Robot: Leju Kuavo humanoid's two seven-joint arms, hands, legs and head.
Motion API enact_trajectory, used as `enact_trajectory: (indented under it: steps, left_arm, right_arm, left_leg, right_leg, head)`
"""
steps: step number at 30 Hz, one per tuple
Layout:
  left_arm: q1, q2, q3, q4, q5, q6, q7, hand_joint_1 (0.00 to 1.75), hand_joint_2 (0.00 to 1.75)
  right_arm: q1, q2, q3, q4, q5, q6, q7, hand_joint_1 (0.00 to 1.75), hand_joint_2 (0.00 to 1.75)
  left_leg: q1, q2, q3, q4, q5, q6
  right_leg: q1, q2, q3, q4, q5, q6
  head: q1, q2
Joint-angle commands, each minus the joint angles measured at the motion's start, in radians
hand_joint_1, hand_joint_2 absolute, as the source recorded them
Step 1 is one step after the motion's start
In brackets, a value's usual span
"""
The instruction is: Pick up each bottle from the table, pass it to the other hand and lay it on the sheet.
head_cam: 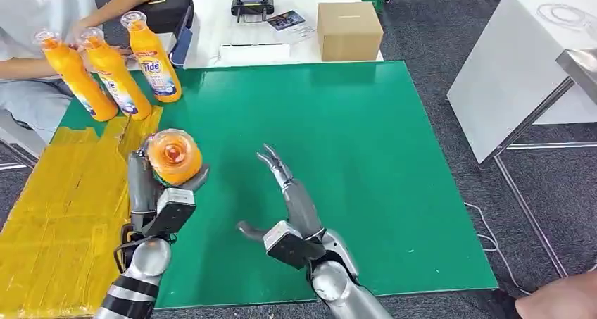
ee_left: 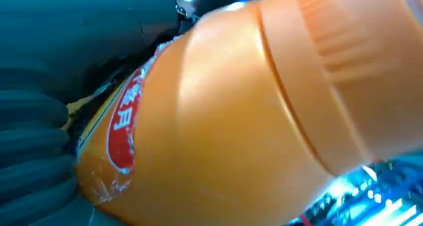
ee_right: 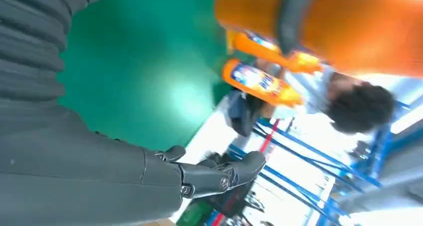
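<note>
Right hand [head_cam: 285, 210] nearest, high over green mat [head_cam: 366, 157], fingers spread apart, holding nothing; left hand [head_cam: 158, 192] just beside it to left, wrapped around held bottle [head_cam: 172, 155], cap end toward head camera, body upright in grasp above mat edge; held bottle apart from right hand's fingertips; yellow sheet [head_cam: 56, 213] lies left of mat; three standing bottles [head_cam: 112, 69] at far left corner, person's hand [head_cam: 77, 32] on them; cardboard box [head_cam: 348, 29] on white table [head_cam: 211, 13] beyond.

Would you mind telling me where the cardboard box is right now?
In the head view the cardboard box sits on the white table beyond the green mat's far edge, right of a white pad.
</note>
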Motion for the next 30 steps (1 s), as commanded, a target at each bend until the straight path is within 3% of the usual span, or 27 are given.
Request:
enact_trajectory:
  steps: [1, 10, 11, 14, 15, 16, 17, 19, 20, 21, 22, 24, 25, 26, 27, 30]
  left_arm:
    - [-0.031, 0.033, 0.045, 0.029, -0.008, 0.008, -0.002, 1.75, 1.75]
    - [-0.031, 0.033, 0.045, 0.029, -0.008, 0.008, -0.002, 1.75, 1.75]
    - [-0.032, 0.033, 0.051, 0.045, -0.127, 0.095, 0.013, 1.75, 1.75]
    - [-0.011, -0.009, 0.199, 0.027, -0.47, 0.098, 0.025, 1.75, 1.75]
    - [-0.007, -0.023, 0.261, 0.017, -0.589, 0.098, 0.032, 1.75, 1.75]
    - [-0.008, -0.007, 0.303, 0.032, -0.703, 0.098, 0.057, 1.75, 1.75]
    - [-0.013, 0.03, 0.303, 0.068, -0.788, 0.098, 0.095, 1.75, 1.75]
    - [-0.027, 0.196, 0.194, 0.176, -0.914, 0.098, 0.306, 1.75, 1.75]
    - [-0.035, 0.238, 0.149, 0.212, -0.914, 0.098, 0.35, 1.75, 1.75]
    - [-0.031, 0.23, 0.188, 0.221, -0.914, 0.098, 0.306, 1.75, 1.75]
    - [-0.041, 0.31, 0.074, 0.24, -0.869, 0.098, 0.409, 1.75, 1.75]
    - [-0.048, 0.301, 0.097, 0.283, -0.888, 0.098, 0.385, 1.75, 1.75]
    - [-0.058, 0.34, 0.072, 0.325, -0.914, 0.098, 0.415, 1.75, 1.75]
    - [-0.112, 0.476, -0.143, 0.436, -0.914, 0.098, 0.602, 1.75, 1.75]
    - [-0.134, 0.499, -0.217, 0.472, -0.914, 0.098, 0.661, 1.75, 1.75]
    - [-0.165, 0.512, -0.252, 0.523, -0.91, 0.098, 0.674, 1.75, 1.75]
  right_arm:
    - [0.018, -0.06, -0.008, -0.112, -0.007, 0.008, -0.001, 0.0, 1.75]
    - [0.018, -0.06, -0.008, -0.112, -0.007, 0.008, -0.001, 0.0, 1.75]
    - [0.016, -0.063, -0.006, -0.11, -0.024, 0.008, -0.02, 0.0, 1.75]
    - [0.035, -0.089, -0.018, -0.179, -0.085, 0.012, -0.043, 0.0, 1.75]
    - [0.044, -0.099, -0.027, -0.204, -0.104, 0.014, -0.046, 0.0, 0.0]
    - [0.054, -0.106, -0.043, -0.228, -0.128, 0.009, -0.052, 0.0, 0.0]
    - [0.061, -0.112, -0.056, -0.246, -0.147, 0.006, -0.057, 0.0, 1.75]
    - [0.063, -0.124, -0.083, -0.267, -0.195, 0.016, -0.069, 0.0, 1.75]
    - [0.061, -0.125, -0.089, -0.271, -0.205, 0.02, -0.072, 0.0, 1.75]
    - [0.062, -0.127, -0.092, -0.274, -0.207, 0.02, -0.073, 0.0, 1.75]
    - [0.06, -0.128, -0.094, -0.281, -0.213, 0.023, -0.069, 0.0, 1.75]
    - [0.059, -0.131, -0.096, -0.284, -0.216, 0.023, -0.079, 0.0, 1.75]
    - [0.058, -0.135, -0.094, -0.286, -0.222, 0.021, -0.084, 0.0, 1.75]
    - [0.055, -0.142, -0.087, -0.291, -0.234, 0.027, -0.094, 0.0, 1.75]
    - [0.049, -0.148, -0.077, -0.289, -0.24, 0.027, -0.096, 0.0, 1.75]
    - [0.05, -0.151, -0.07, -0.297, -0.252, 0.027, -0.094, 0.0, 1.75]
  left_leg:
    - [0.0, 0.001, 0.002, 0.0, -0.001, 0.0]
    - [0.0, 0.001, 0.003, 0.0, -0.001, 0.0]
    - [0.0, 0.0, 0.005, 0.0, -0.002, 0.0]
    - [0.0, 0.001, 0.003, -0.001, -0.001, 0.0]
    - [0.0, 0.002, 0.004, 0.0, -0.002, 0.0]
    - [0.0, 0.002, 0.004, 0.0, -0.002, 0.0]
    - [0.0, 0.002, 0.005, 0.0, -0.003, 0.001]
    - [0.001, 0.003, 0.008, 0.0, -0.005, 0.001]
    - [-0.001, 0.002, 0.004, -0.002, -0.001, 0.0]
    - [-0.001, 0.004, 0.007, -0.002, -0.001, 0.0]
    - [0.0, 0.004, 0.009, -0.002, -0.002, -0.001]
    - [0.0, 0.002, 0.006, -0.002, -0.001, -0.001]
    - [0.0, 0.002, 0.004, -0.001, -0.001, -0.001]
    - [0.001, 0.004, 0.007, -0.002, -0.002, -0.001]
    - [0.001, 0.002, 0.006, -0.001, -0.001, -0.001]
    - [0.002, -0.005, 0.001, 0.0, 0.002, -0.001]
  right_leg:
    - [0.0, 0.001, 0.002, -0.001, 0.0, 0.0]
    - [0.0, 0.0, 0.004, -0.001, -0.001, -0.001]
    - [0.001, 0.0, 0.005, -0.001, -0.002, -0.001]
    - [0.0, 0.0, 0.004, -0.001, -0.001, -0.001]
    - [0.001, 0.001, 0.005, -0.001, -0.001, -0.001]
    - [0.0, 0.001, 0.004, -0.001, -0.001, -0.001]
    - [0.0, 0.001, 0.005, -0.001, -0.002, -0.001]
    - [0.002, 0.001, 0.009, -0.002, -0.003, -0.001]
    - [-0.001, 0.002, 0.003, -0.001, 0.0, -0.001]
    - [0.0, 0.003, 0.005, -0.002, -0.001, -0.001]
    - [0.001, 0.003, 0.008, -0.002, -0.001, -0.002]
    - [0.001, 0.0, 0.006, -0.001, -0.001, -0.002]
    - [0.0, 0.0, 0.003, -0.001, -0.001, -0.002]
    - [0.001, 0.001, 0.005, -0.001, -0.001, -0.002]
    - [0.001, -0.001, 0.005, -0.001, -0.002, -0.002]
    - [0.001, -0.006, 0.002, 0.0, -0.001, -0.001]
  head:
    - [0.0, 0.0]
    - [0.0, 0.0]
    - [0.0, 0.0]
    - [0.0, 0.0]
    - [0.0, 0.0]
    - [0.0, 0.0]
    - [0.0, 0.0]
    - [0.0, 0.0]
    - [0.0, 0.0]
    - [-0.001, 0.0]
    - [0.0, 0.0]
    - [0.0, 0.0]
    - [-0.001, 0.0]
    - [0.0, 0.0]
    - [0.0, 0.0]
    - [0.001, 0.0]
